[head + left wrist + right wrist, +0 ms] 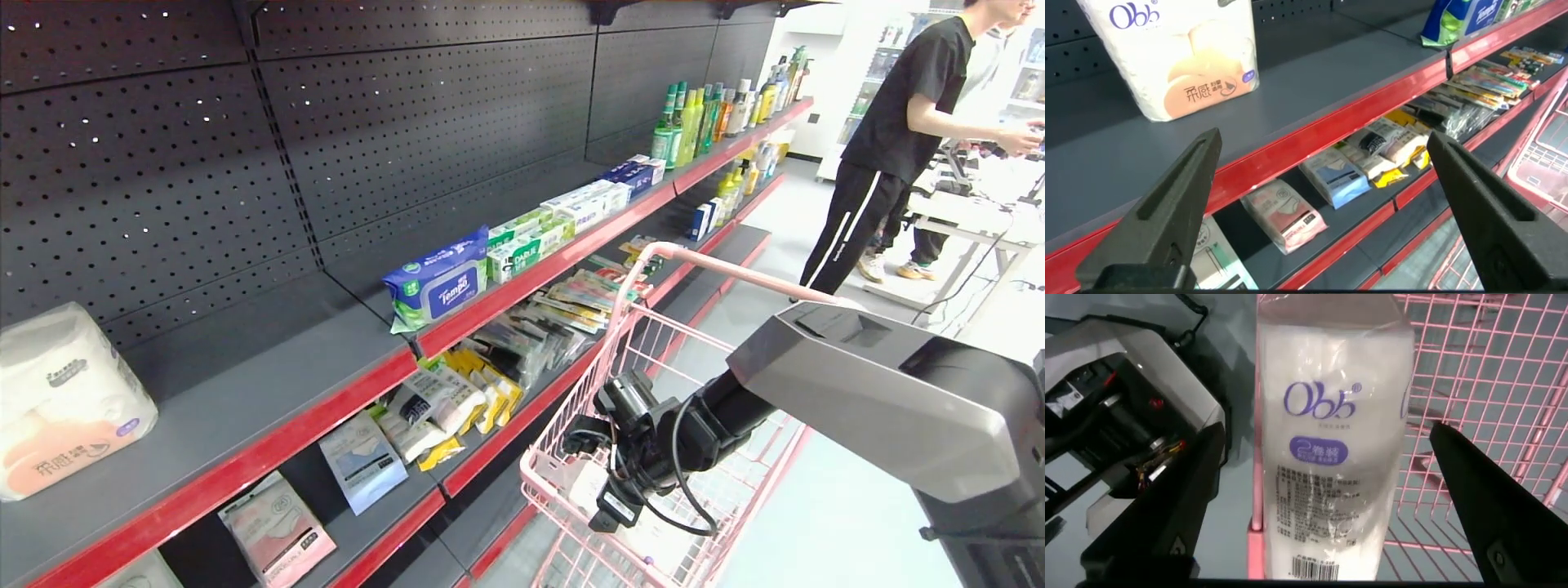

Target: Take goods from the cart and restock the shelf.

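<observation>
The right end effector (1323, 433), fingers apart, straddles a paper-roll pack (1327, 482) in the pink cart (718, 267), while the left end effector (1323, 137), also spread, faces the shelf (1323, 73) near another pack (1180, 57).

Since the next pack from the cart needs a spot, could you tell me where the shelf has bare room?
The widest free patch is the grey shelf board between the toilet paper pack and the blue tissue pack. Beyond the blue pack, boxes sit in a close row. The lower shelf is crowded with packets.
</observation>
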`<state>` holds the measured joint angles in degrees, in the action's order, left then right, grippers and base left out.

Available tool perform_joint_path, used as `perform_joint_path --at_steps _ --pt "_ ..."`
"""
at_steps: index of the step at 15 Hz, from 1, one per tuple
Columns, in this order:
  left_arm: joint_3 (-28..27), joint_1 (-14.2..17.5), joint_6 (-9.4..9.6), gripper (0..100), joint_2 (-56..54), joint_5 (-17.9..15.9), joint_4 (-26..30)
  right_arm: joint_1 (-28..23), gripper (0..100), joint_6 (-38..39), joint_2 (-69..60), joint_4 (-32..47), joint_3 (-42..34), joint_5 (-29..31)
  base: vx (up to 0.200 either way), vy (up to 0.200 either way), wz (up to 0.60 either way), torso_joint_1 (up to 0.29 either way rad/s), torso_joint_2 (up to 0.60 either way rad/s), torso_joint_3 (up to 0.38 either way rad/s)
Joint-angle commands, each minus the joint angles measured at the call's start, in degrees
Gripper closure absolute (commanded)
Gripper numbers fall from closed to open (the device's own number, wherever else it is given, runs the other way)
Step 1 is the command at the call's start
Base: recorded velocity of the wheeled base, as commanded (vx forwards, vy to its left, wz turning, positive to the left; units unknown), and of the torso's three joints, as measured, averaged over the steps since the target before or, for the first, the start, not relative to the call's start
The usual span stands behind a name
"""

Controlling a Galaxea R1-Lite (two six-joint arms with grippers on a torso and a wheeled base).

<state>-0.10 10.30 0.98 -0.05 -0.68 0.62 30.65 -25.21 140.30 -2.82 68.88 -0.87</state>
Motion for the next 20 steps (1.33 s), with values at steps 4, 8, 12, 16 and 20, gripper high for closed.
perform_joint_path --at_steps 4,8,12,16,20 --pt "-0.08 0.07 0.08 0 0.05 -0.02 -0.01 -0.94 0 -0.28 2.78 0.09 2.75 1.48 0.0 0.0 0.0 0.0 0.0 0.0" --pt "0.01 0.07 0.08 0 0.05 -0.11 -0.01 -2.35 0 -0.63 3.66 0.27 4.6 2.97 0.0 0.0 0.0 0.0 0.0 0.0" --pt "0.01 0.07 0.08 0 0.05 -0.11 -0.09 -2.52 0 -1.24 4.01 0.18 5.13 3.33 0.0 0.0 0.0 0.0 0.0 0.0" --pt "0.01 0.07 0.17 0 0.05 -0.11 -0.09 -2.7 0 -1.68 4.01 0.27 5.21 2.97 0.0 0.0 0.0 -0.065 0.14 0.087" --pt "0.01 0.07 0.17 0 0.05 -0.11 -0.09 -2.79 0 -1.68 4.01 0.27 5.21 2.89 0.0 0.0 0.0 -0.134 0.33 0.179"
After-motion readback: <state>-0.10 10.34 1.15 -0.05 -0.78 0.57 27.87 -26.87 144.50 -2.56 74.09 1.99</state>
